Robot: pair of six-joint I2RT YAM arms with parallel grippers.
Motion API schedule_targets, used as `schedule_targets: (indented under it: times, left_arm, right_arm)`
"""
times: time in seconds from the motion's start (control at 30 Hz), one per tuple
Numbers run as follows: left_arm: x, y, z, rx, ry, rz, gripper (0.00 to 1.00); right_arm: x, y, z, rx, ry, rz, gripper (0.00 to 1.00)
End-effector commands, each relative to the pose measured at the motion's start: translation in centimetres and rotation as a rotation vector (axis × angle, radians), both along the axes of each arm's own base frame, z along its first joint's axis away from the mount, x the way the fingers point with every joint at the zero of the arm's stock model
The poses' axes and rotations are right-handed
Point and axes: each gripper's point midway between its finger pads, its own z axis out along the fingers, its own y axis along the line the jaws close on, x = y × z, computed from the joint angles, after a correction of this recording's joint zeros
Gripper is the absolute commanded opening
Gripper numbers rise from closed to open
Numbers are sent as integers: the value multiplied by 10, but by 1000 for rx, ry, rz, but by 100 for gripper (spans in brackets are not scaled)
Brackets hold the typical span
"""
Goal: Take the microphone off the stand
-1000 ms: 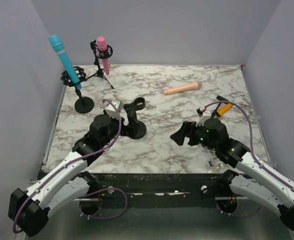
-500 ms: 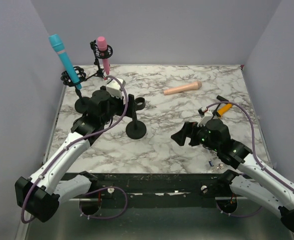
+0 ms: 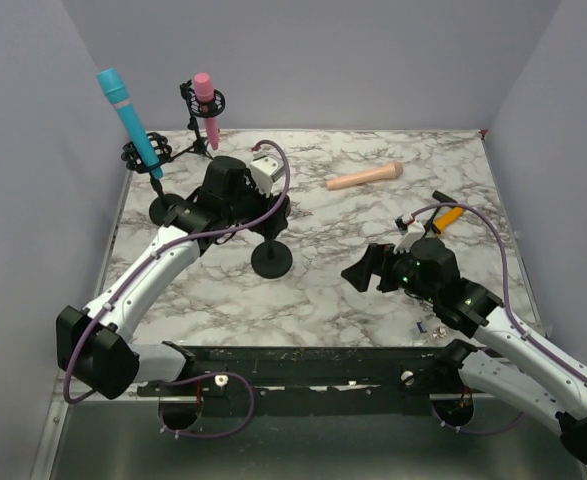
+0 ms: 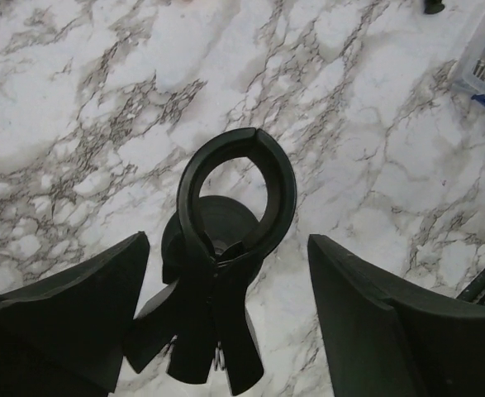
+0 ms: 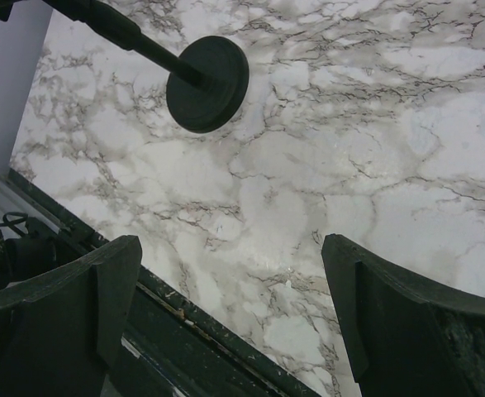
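**A:** Marble tabletop [image 3: 333, 230], black stands on it. Where are the mics?

**B:** The teal microphone [image 3: 128, 115] is tilted in the round-base stand [image 3: 168, 208] at far left. The pink microphone [image 3: 206, 105] sits in the shock mount of the tripod stand [image 3: 198, 150] at back left. The peach microphone [image 3: 365, 177] lies flat on the marble, well apart from every stand.

**A:** Third stand?

**B:** The empty stand [image 3: 271, 260] is mid-table with a round base. Its ring clip [image 4: 282, 186] has nothing in it.

**A:** Left gripper?

**B:** The left gripper [image 4: 228, 248] is spread wide and holds nothing. It's above the empty stand, one finger on each side of the ring clip, with clear gaps in the wrist view.

**A:** Right?

**B:** The right gripper [image 5: 231, 248] is also wide apart with nothing in it. It hangs over bare marble near the table's front edge, right of the empty stand. That stand's base shows at upper left of its wrist view.

**A:** Anything else?

**B:** There's an orange object [image 3: 449, 215] behind the right arm. It's partly hidden, so I can't tell what it is.
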Motion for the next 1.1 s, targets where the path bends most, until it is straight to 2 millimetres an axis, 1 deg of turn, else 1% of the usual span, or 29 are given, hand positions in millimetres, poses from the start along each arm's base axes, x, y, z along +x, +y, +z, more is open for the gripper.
schedule_targets:
  times: [0.0, 0.07, 0.13, 0.2, 0.27, 0.33, 0.4, 0.5, 0.53, 0.63, 0.67, 0.77, 0.9, 0.97, 1.07]
  left_arm:
    - [9, 17, -6, 91, 40, 99, 67]
    - [15, 33, -9, 160, 53, 202, 59]
    - [16, 46, -8, 218, 55, 271, 49]
    - [13, 55, -1, 214, 39, 325, 36]
    - [7, 61, 7, 179, 11, 356, 26]
    - [0, 73, 14, 151, -17, 415, 20]
    - [-8, 91, 21, 144, -35, 490, 19]
    - [-21, 133, 24, 175, -45, 663, 17]
    - [-27, 152, 23, 189, -42, 733, 17]
    - [-41, 196, 18, 175, -35, 887, 17]
    - [-46, 213, 14, 180, -32, 946, 18]
    - [-61, 258, 9, 203, -38, 1117, 18]
    - [-79, 306, 1, 244, -21, 1307, 18]
    - [-86, 322, 0, 232, -18, 1385, 18]
    - [-92, 334, 0, 173, -14, 1455, 18]
  right_arm:
    - [0, -1, 0, -9, 7, -6, 100]
    - [1, 0, -1, -9, 13, -10, 100]
    - [1, 0, -4, -12, 22, -12, 100]
    - [0, 0, -5, -10, 28, -11, 100]
    - [0, 2, -6, -7, 30, -9, 100]
    - [1, 2, -8, -8, 33, -9, 100]
    - [1, 3, -8, -6, 36, -7, 100]
    - [0, 4, -11, -4, 42, -1, 100]
    - [0, 4, -12, -3, 45, 0, 100]
    - [-2, 5, -15, 5, 50, 6, 100]
    - [-2, 6, -16, 8, 50, 9, 100]
    - [-3, 8, -15, 17, 54, 20, 100]
    - [-4, 9, -10, 20, 50, 28, 100]
    - [-4, 10, -7, 24, 46, 31, 100]
    - [-4, 12, -3, 33, 48, 40, 100]
